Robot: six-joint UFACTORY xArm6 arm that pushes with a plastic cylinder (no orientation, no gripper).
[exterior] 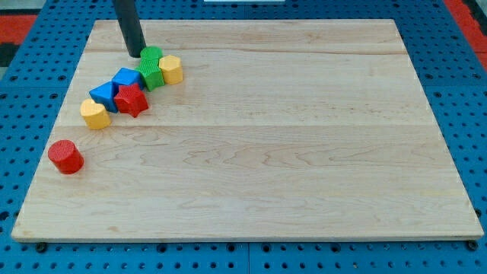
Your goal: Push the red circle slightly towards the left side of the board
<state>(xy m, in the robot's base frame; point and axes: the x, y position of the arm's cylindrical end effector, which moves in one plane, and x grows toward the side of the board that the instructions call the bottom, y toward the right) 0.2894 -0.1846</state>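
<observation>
Here my tip (pixel 136 54) touches the green block (pixel 151 67) in the cluster; the red circle (pixel 65 157) lies well apart, alone on the table (pixel 304 152). The rod grasps nothing.

This looks like a robotics lab bench. A pale wooden counter (pixel 266 137) lies on a blue perforated metal base (pixel 464 91), the kind used for fixing equipment, and small coloured plastic blocks (pixel 129 87) sit on it beside a dark rod (pixel 129 27).
</observation>
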